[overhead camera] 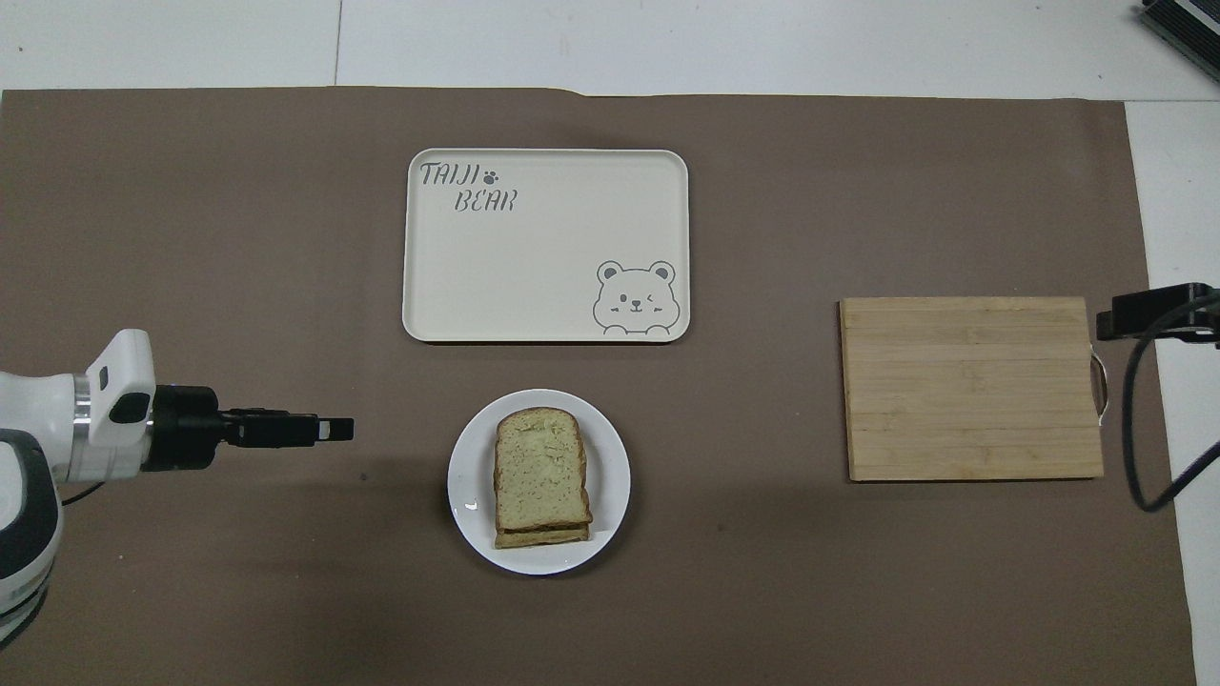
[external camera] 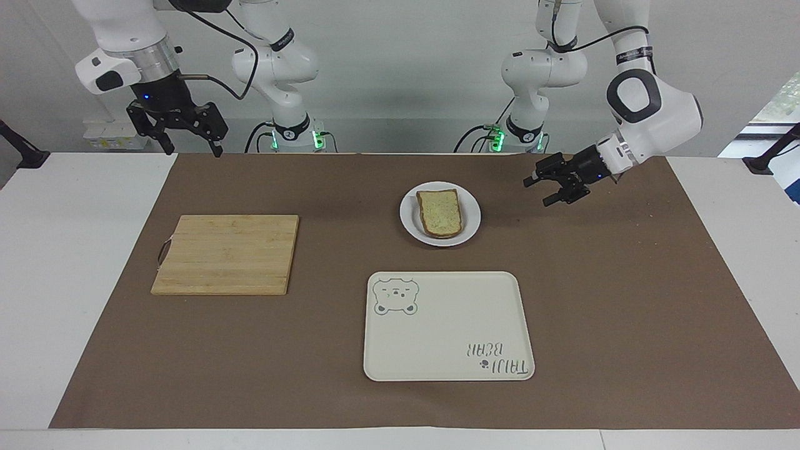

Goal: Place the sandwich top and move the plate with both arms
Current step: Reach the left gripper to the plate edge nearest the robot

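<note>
While both grippers hang in the air empty, the plate (external camera: pixel 440 214) sits on the brown mat (external camera: pixel 625 300) nearest the robots, the sandwich top (external camera: pixel 440 212) lying flat on a lower slice on it. Left gripper (external camera: pixel 550 185), fingers spread, hovers over the mat beside the plate, toward the left arm's end, not touching it. Right gripper (external camera: pixel 185 134), also released, is raised over the mat's edge at the right arm's end of the counter (external camera: pixel 75 262). A board (external camera: pixel 227 254) lies below it, farther out. Farthest out, the tray (external camera: pixel 447 325) lies flat.
</note>
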`<state>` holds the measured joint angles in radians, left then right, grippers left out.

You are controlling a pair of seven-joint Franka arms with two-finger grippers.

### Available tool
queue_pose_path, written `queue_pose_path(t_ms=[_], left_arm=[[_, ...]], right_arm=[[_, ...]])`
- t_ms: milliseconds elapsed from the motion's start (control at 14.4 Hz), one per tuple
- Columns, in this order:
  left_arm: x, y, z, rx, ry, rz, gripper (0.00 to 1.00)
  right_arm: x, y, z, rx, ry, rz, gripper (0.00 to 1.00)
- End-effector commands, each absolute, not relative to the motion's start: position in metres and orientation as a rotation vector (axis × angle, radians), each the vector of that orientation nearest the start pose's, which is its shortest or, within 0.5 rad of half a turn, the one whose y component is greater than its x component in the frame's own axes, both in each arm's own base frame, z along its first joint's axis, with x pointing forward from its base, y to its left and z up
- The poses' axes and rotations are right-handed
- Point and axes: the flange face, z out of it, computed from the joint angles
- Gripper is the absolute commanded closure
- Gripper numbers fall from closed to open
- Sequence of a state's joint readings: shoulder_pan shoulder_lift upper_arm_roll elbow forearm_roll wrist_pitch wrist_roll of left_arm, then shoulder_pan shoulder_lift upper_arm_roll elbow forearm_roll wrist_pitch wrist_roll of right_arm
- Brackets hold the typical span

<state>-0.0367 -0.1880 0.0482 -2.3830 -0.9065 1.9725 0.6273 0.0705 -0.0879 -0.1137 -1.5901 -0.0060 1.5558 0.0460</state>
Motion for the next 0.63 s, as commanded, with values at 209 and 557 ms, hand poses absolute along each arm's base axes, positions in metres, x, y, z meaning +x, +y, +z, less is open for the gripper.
queue_pose_path(t_ms=[209,557], left_arm=[[0.434,-0.070,0.340,2.258,-0.168,0.118,0.00],[0.427,-0.102,0.311,2.260,-0.135,0.074,0.07]], right_arm=[[0.514,-0.019,0.654,-3.162,0.077,-0.026,0.00],[0.505,-0.020,0.653,-3.160,0.059,0.067,0.00]])
